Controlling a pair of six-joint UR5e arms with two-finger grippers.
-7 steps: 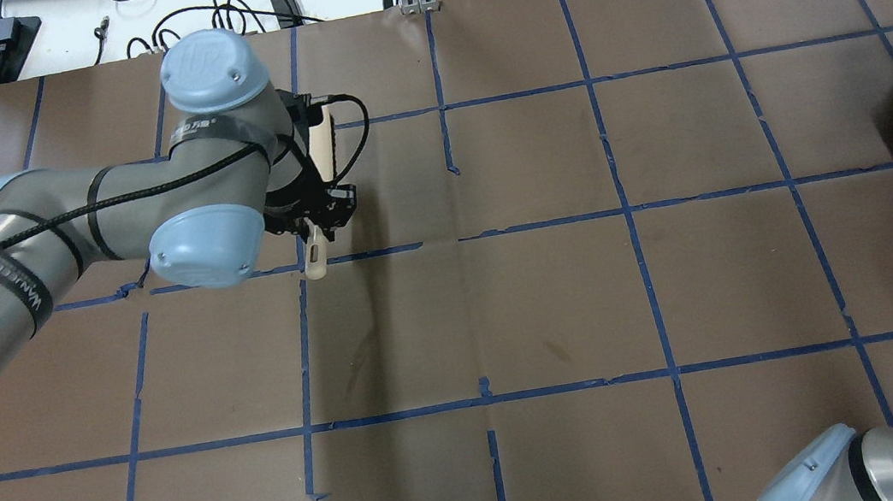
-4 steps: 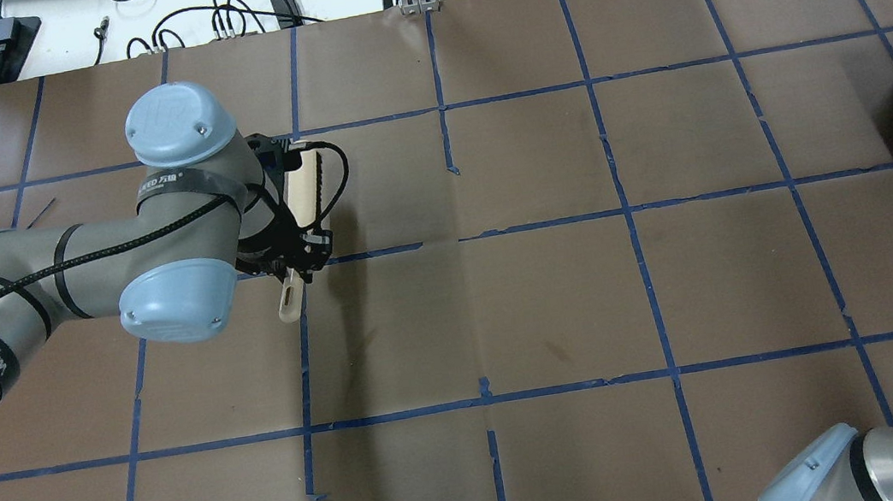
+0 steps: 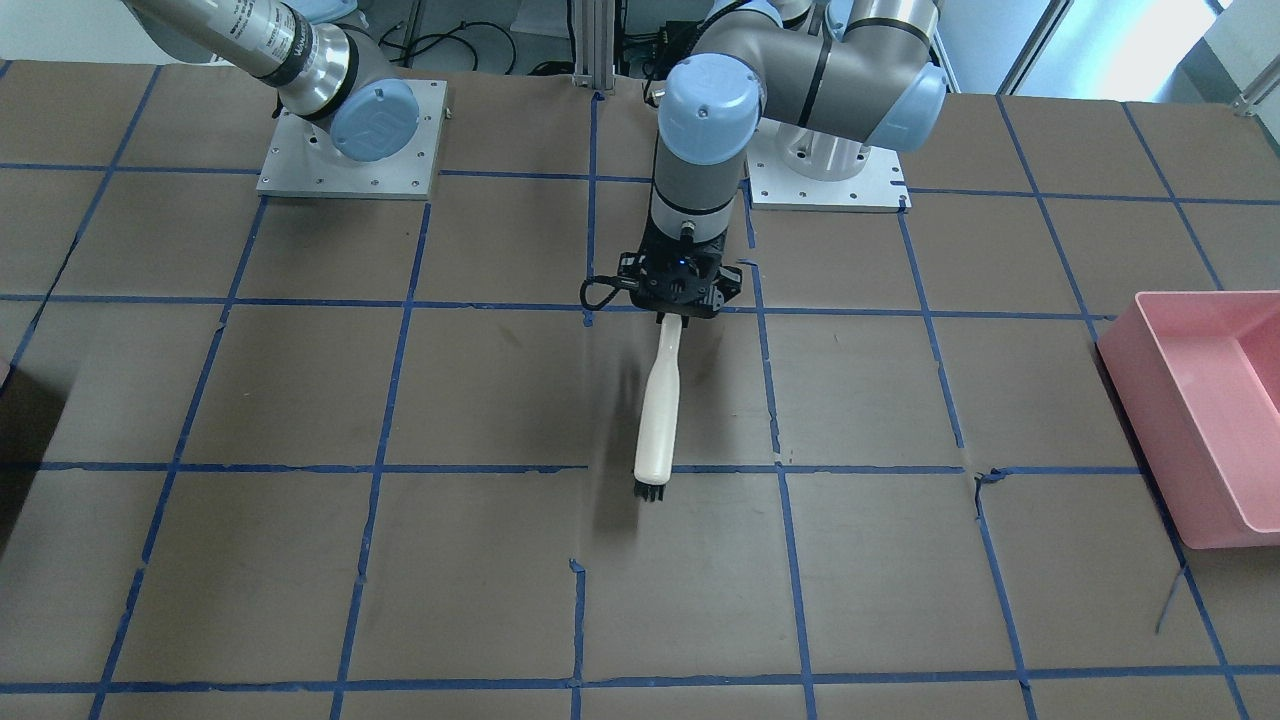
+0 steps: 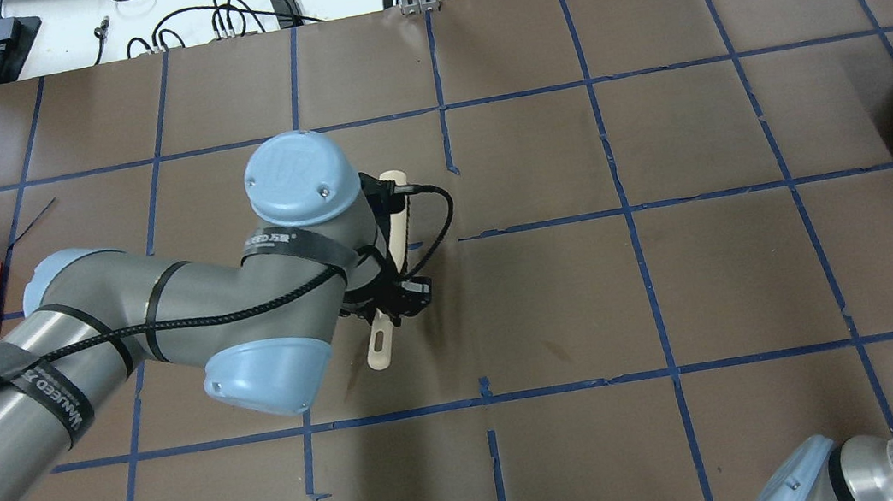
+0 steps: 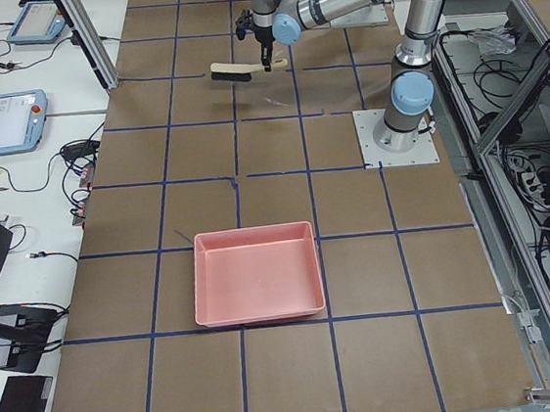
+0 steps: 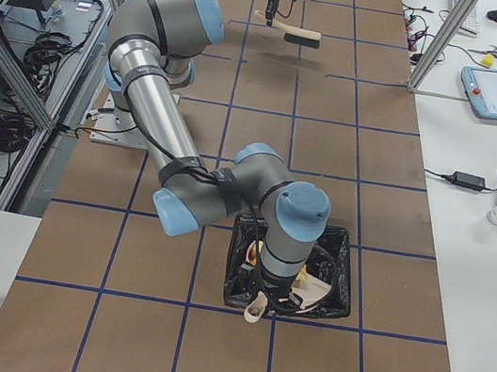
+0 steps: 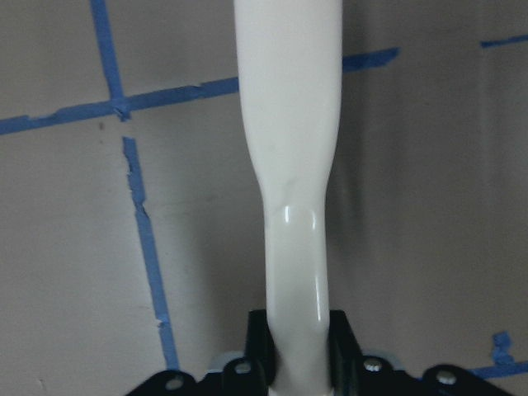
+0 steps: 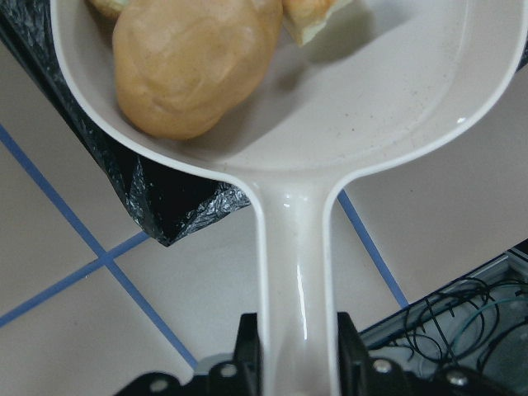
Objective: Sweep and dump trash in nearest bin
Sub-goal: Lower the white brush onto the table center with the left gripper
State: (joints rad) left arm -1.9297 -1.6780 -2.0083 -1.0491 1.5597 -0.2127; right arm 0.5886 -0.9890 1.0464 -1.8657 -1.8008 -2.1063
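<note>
Left gripper [image 3: 673,316]: clamped tight on the brush [image 3: 658,410] handle, bristles out ahead.
Right gripper [image 8: 299,351]: grasping the dustpan [image 8: 396,91]; tan lump [image 8: 194,66] ahead, above the black-lined bin [image 8: 177,198].

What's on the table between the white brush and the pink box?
Nothing. In the front-facing view only bare brown table paper with blue tape lines lies between the brush and the pink bin.
</note>
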